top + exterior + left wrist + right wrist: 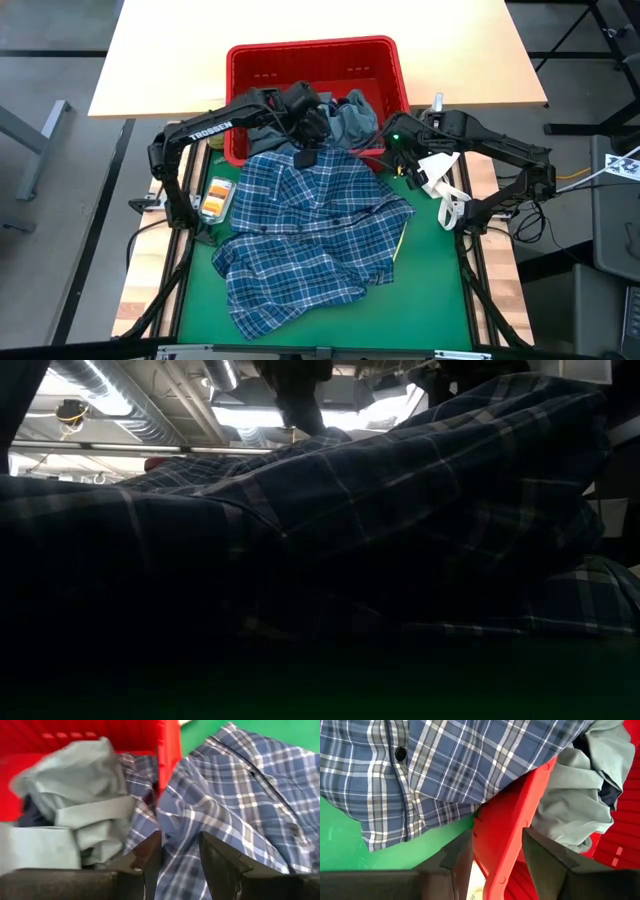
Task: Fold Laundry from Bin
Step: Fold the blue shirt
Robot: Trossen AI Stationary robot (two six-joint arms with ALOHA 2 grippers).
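The left gripper [180,862], fingers apart over the plaid shirt [310,235], sits at the bin [240,60] rim; the shirt trails away from it onto the mat. The right gripper [497,865] straddles the rim nearby, fingers part-open, gripping no cloth.

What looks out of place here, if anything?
The plaid shirt lies crumpled on the green mat, its top edge still draped over the bin's front rim. The right gripper straddles that rim rather than cloth.
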